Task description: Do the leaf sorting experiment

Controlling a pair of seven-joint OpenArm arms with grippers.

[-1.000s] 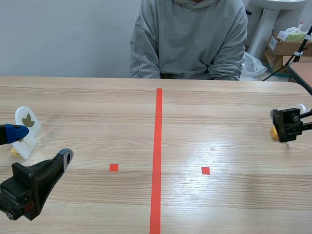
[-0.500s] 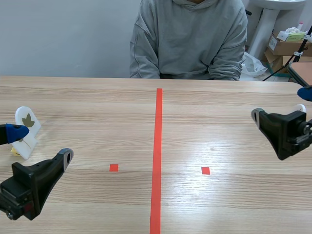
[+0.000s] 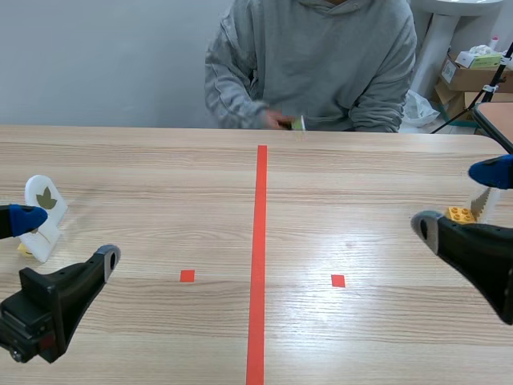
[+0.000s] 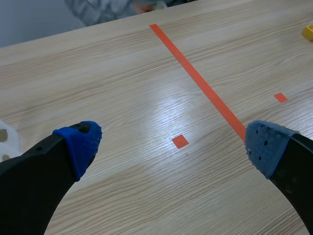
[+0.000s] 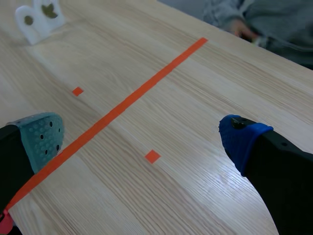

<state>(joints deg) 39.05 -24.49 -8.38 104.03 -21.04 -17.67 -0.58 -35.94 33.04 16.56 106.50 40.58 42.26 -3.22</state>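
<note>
Right claw point(image 3: 457, 198) has swung nearer, baring a block point(image 3: 461, 214) at 3 o'clock; both it and left claw point(image 3: 68, 237) gape. Leaf card point(image 3: 44, 210) stands at 9 o'clock; hand point(image 3: 276, 120) at 12 perhaps holds something.

Left claw point(image 3: 68, 237): two thick matte-black plastic fingers point(image 3: 60, 293), broad at the base and tapering to rounded tips. The finger at the lower left of the scene view has a blocky base with a small pale screw head point(image 3: 15, 353) and a faint red marking beside it. Left tip pads point(image 4: 80, 144): one saturated blue, one grey-blue, both soft and dotted with small holes.

Right claw point(image 3: 457, 198): same black two-finger build. Right tip pads point(image 5: 44, 137): one grey-green with dark dots, one saturated blue with a rounded end.
</note>
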